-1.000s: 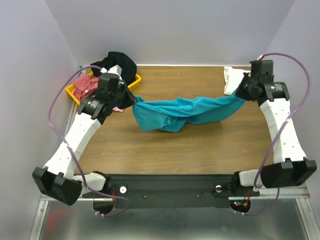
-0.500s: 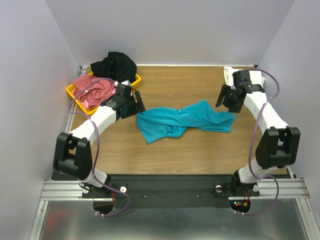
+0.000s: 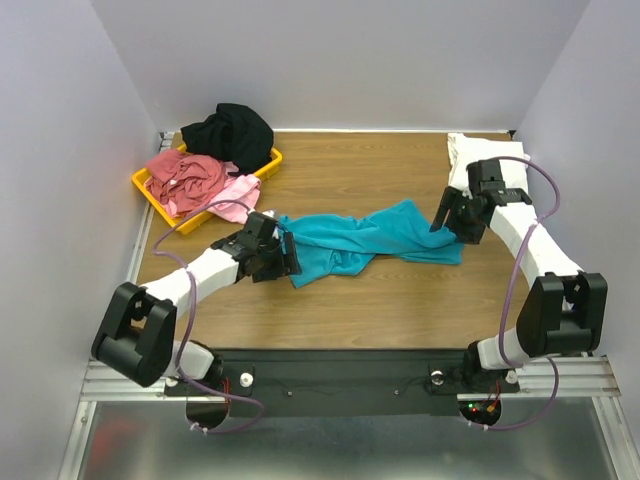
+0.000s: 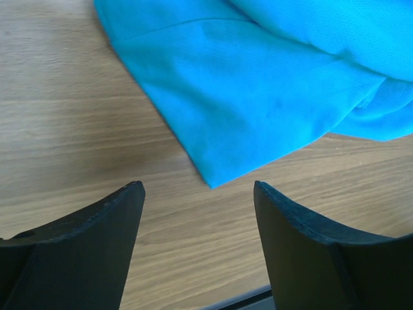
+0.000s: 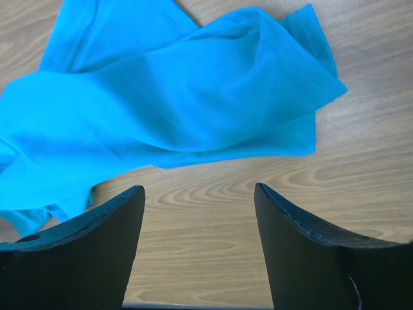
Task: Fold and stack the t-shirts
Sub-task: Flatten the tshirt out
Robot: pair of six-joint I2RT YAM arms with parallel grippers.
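The teal-blue t-shirt [image 3: 365,240] lies crumpled in a long band across the middle of the table, free of both grippers. My left gripper [image 3: 288,258] hangs open just off its left end; in the left wrist view a corner of the shirt [image 4: 258,97] lies ahead of the open jaws [image 4: 199,194], with bare wood between them. My right gripper [image 3: 445,222] stands open at the shirt's right end. In the right wrist view the sleeve and hem [image 5: 174,97] lie ahead of the empty jaws [image 5: 199,194].
A yellow tray [image 3: 262,168] at the back left holds a dusty red shirt [image 3: 185,175] and a pink shirt [image 3: 238,195]. A black shirt [image 3: 228,130] is heaped in the back right part of the tray. A white shirt [image 3: 462,155] lies at the back right corner.
Both grippers have opened and let go of the teal shirt, which dropped from a stretched span onto the table. Both arms came down and drew in beside its ends.
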